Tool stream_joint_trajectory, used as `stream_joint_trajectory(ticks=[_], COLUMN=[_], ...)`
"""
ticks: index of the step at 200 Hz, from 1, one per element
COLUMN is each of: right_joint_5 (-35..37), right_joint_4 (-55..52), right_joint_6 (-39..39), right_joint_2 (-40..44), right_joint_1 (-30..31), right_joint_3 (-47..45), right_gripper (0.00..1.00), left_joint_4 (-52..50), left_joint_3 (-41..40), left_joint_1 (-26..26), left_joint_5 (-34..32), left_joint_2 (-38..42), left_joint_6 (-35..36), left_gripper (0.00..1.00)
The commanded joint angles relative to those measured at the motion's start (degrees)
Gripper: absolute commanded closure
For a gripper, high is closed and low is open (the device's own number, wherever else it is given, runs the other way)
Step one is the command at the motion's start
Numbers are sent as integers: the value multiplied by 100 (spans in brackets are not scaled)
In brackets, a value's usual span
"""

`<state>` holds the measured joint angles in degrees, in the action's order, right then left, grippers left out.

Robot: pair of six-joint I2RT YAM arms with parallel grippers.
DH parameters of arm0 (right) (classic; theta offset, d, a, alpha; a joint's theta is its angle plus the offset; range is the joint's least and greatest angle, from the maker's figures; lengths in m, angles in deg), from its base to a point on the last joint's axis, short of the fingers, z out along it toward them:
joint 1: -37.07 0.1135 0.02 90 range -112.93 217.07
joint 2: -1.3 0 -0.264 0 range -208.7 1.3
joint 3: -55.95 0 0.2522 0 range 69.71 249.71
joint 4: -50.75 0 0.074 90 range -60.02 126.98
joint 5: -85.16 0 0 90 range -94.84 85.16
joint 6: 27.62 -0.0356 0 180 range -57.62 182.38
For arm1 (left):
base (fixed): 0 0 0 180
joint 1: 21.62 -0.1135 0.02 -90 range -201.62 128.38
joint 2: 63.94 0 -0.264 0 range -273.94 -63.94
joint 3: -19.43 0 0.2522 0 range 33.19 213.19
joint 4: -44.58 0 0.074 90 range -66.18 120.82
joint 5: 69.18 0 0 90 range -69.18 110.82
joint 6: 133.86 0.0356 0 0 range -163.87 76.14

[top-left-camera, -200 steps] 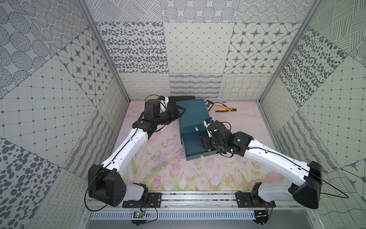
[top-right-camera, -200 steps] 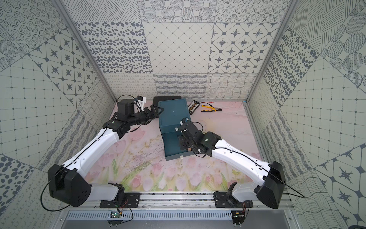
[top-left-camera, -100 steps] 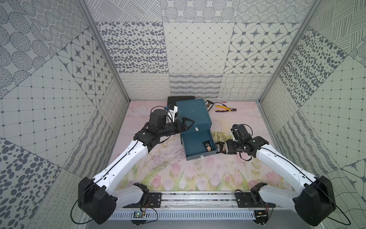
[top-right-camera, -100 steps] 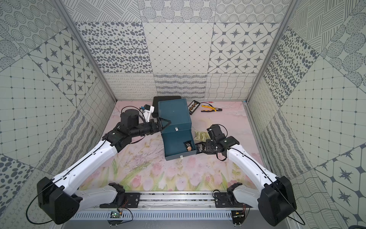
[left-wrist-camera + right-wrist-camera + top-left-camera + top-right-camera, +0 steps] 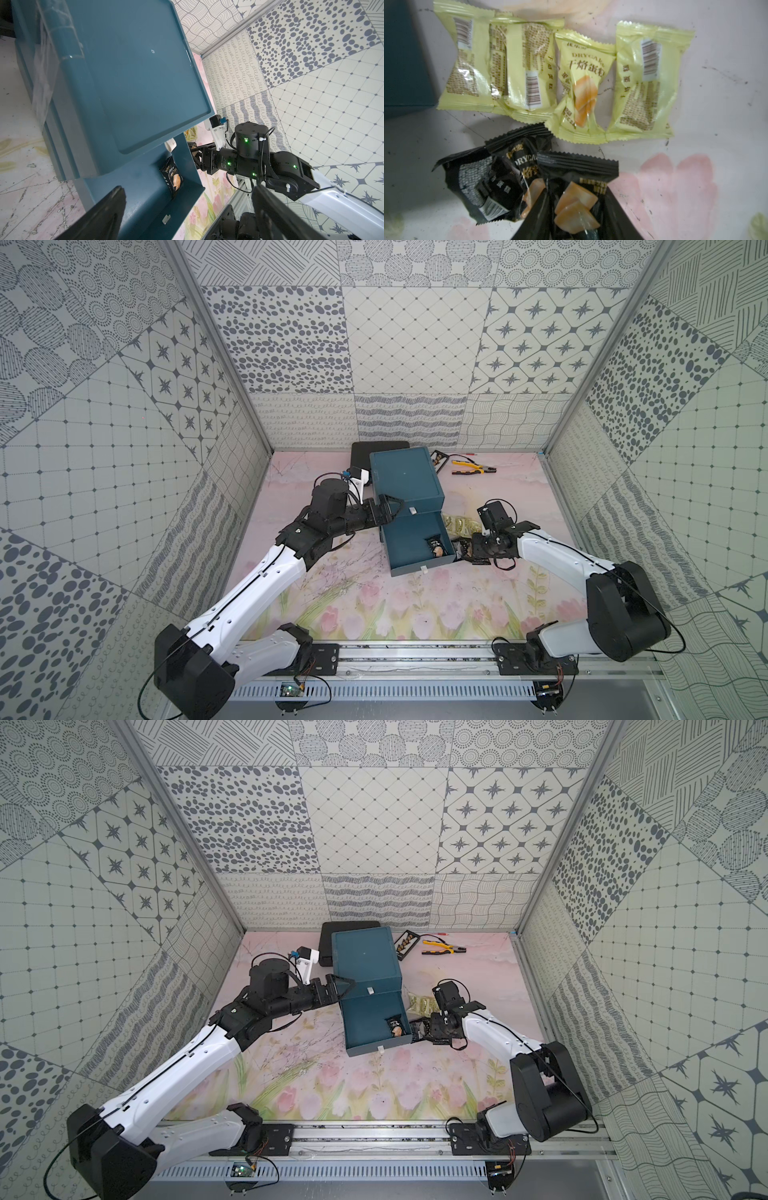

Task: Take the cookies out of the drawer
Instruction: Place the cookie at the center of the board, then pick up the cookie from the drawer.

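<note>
The table (image 5: 332,580), covered with a pink flower-printed mat, carries a boxy teal-blue plastic cabinet (image 5: 405,477) toward its back. The cabinet's lower teal drawer (image 5: 415,569) stands pulled out toward the robot. The left pincer (image 5: 392,508) sits at the cabinet's front corner on the left arm's side, its black fingers (image 5: 108,207) spread wide. The right pincer (image 5: 469,549) hangs low over the table just beside the drawer's outer wall. A flat black foil cookie packet (image 5: 577,187) lies right at its tips, and I cannot tell whether it is pinched or loose.

A flat black rectangular case (image 5: 376,452) lies behind the cabinet. Four pale gold foil cookie packets (image 5: 550,79) lie in an overlapping row on the table beside the drawer. Two more black packets (image 5: 471,182) are heaped just beside them. A last black cookie packet (image 5: 172,176) leans on edge against the drawer's inner wall. Yellow-handled pliers (image 5: 471,467) and a slim black tray of brown pieces (image 5: 438,457) lie near the back wall.
</note>
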<state>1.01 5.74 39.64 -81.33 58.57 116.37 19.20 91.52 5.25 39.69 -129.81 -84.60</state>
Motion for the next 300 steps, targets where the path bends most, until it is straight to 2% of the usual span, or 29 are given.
stream_joint_trajectory(ticks=[1,30,52,66,96,121,149,218,277,300], right_joint_5=[30,209,87,-87,639,1030,1226,1339,1558,1439], right_joint_4=[194,-75,-464,-615,-1322,-1430,-1483,-1687,-1815,-1758], right_joint_6=[-23,-275,-668,-916,-1321,-1687,-1999,-2097,-2263,-2245], right_joint_2=[-48,724,1385,1593,1336,1007,506,-673,-1301,-1475], right_joint_1=[-15,11,214,559,1733,2562,3112,3335,3254,3124], right_joint_3=[195,321,772,1121,1921,2210,2373,2744,2664,2633], right_gripper=[39,30,30,30,31,31,31,32,30,30], left_joint_4=[-108,-6,59,183,491,594,786,967,1105,1096], left_joint_3=[218,322,524,647,926,1177,1179,1083,1146,1146], left_joint_1=[-13,-194,-552,-824,-1096,-1156,-1192,-1227,-1227,-1235], left_joint_5=[-302,-294,-72,104,327,595,733,960,1197,1337], left_joint_2=[-187,-287,-601,-841,-1219,-1601,-1861,-2138,-2244,-2216], left_joint_6=[290,313,314,242,232,188,68,7,-101,-126], left_gripper=[1,1,1,1,1,1,1,1,1,1])
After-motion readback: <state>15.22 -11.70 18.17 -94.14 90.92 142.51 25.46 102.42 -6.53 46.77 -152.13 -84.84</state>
